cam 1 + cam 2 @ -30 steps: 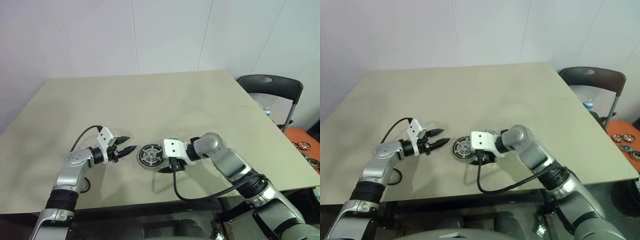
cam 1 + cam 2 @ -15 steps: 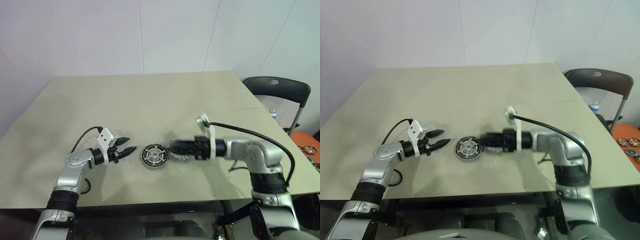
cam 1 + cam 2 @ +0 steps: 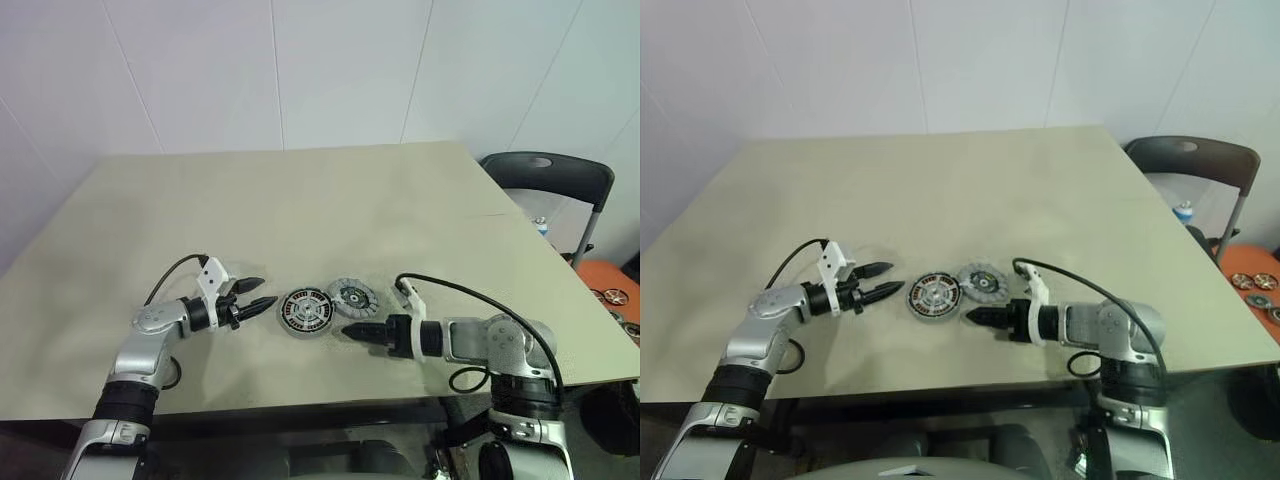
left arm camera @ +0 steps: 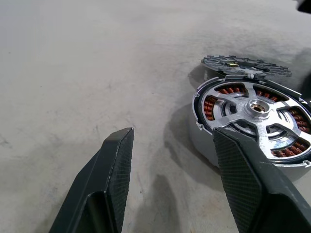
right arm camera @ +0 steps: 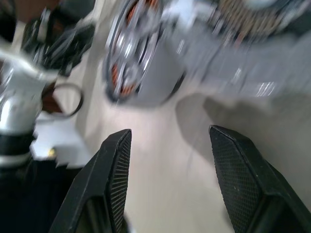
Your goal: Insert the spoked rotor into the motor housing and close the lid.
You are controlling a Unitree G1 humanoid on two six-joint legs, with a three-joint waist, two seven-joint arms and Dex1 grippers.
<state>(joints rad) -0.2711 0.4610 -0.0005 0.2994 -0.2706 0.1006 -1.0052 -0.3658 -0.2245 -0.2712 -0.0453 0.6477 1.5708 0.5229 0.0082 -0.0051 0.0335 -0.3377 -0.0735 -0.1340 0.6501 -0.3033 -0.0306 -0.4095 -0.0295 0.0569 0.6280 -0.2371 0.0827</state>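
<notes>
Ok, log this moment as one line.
spoked rotor seated in housing | lid off, beside it | left gripper open | right gripper open, empty

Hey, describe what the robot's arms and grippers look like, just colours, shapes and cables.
Both arms are silver-grey with black joint bands. Each ends in a white bracket and the left gripper and right gripper each have two black, tapered fingers with cross-hatched inner pads. A thin black cable loops from each wrist bracket back along its forearm.
</notes>
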